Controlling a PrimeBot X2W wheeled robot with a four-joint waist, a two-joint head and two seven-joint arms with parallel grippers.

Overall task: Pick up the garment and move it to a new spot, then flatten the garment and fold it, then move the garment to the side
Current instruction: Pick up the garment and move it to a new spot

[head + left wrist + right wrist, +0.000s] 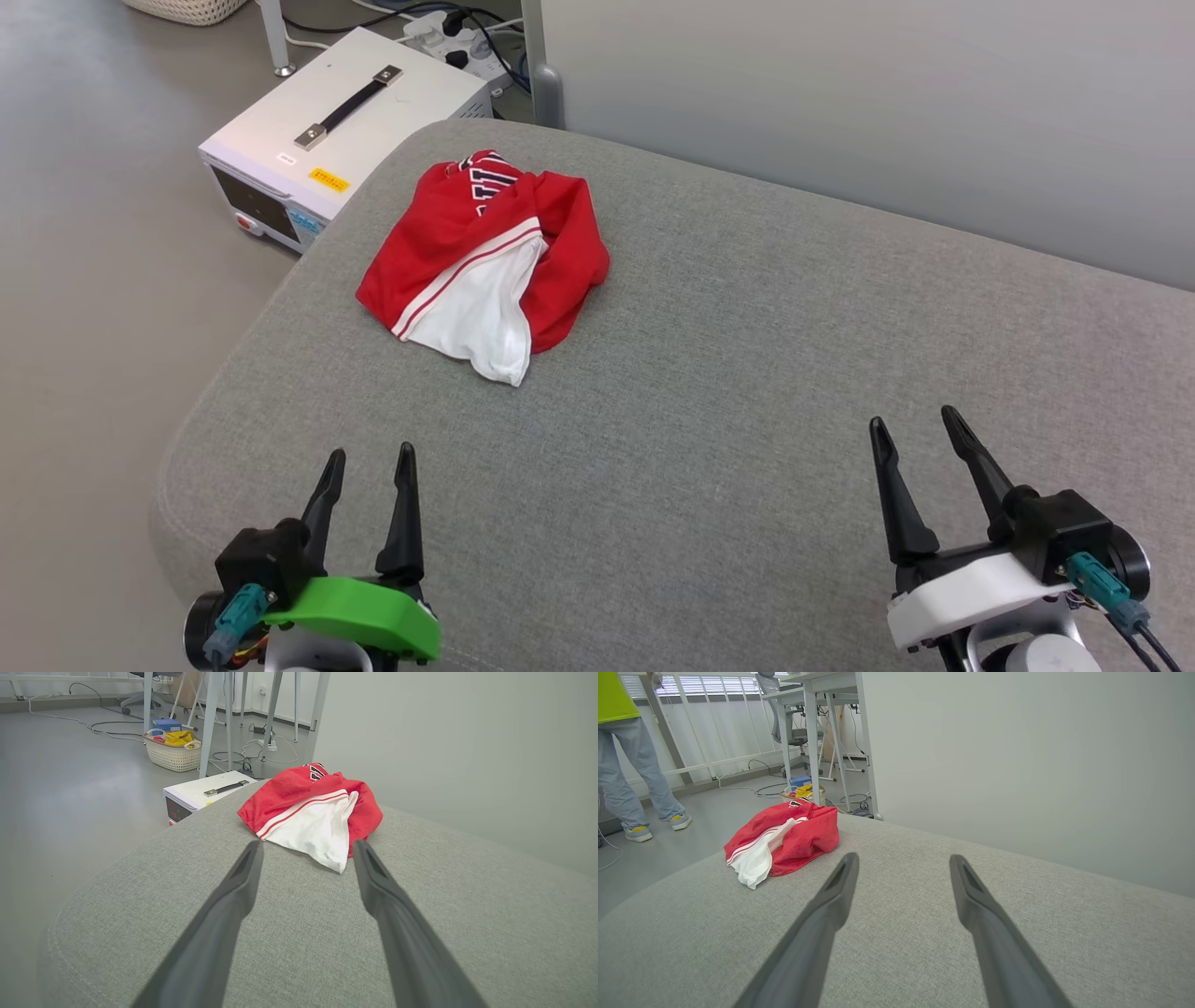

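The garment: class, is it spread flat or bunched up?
Bunched up: the garment lies heaped on the grey cushion, red folds over a white sleeve, lettering partly hidden.

Grey floor [70,788], pale partition wall [840,93], white desk legs [212,718] (cables [105,731] trailing nearby), wicker basket [173,756].

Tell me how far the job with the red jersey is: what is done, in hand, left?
Done: nothing; the red jersey lies crumpled near the far left corner of the grey cushion. In hand: nothing; the left gripper and the right gripper stand open and empty, apart from it. Left: pick up, move, flatten, fold, set aside.
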